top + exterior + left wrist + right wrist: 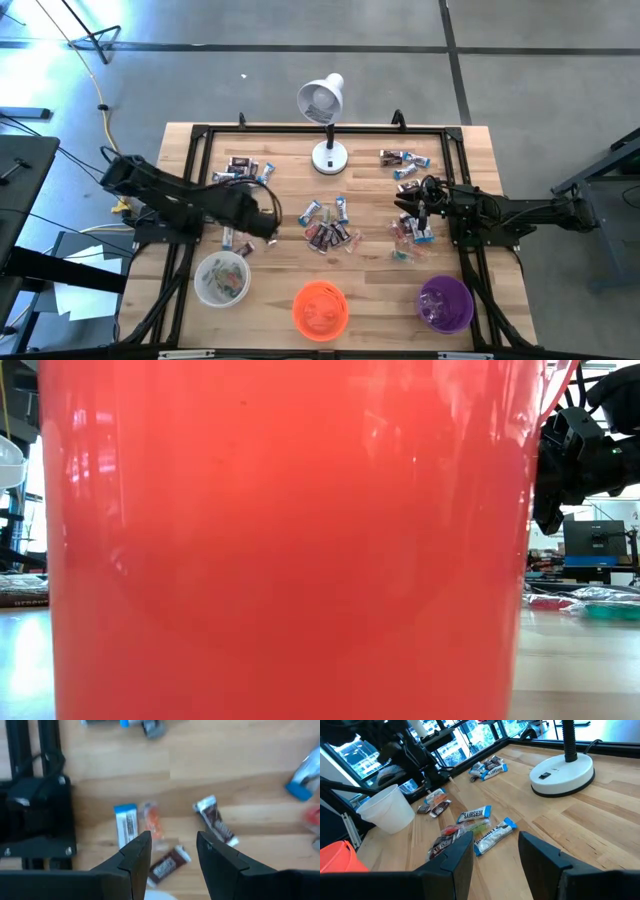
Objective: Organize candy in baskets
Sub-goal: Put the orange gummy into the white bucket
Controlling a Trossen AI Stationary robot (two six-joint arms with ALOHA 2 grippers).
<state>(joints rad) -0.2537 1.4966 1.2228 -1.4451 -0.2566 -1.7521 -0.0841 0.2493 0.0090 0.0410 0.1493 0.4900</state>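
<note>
Nearest, orange basket [290, 540] fills the low view, hiding almost all of the surface [290, 170]. Left gripper [172, 852]: jaws parted, nothing between them, hovering over small wrapped candy [167, 865], a blue one [126, 824] just beside; white basket [222, 278] close by. Right gripper [492, 851]: jaws spread, empty, facing the middle heap, one wrapper reading HERSHEY'S [474, 814]. Farther off, purple basket [445, 303] and white lamp [327, 155].
</note>
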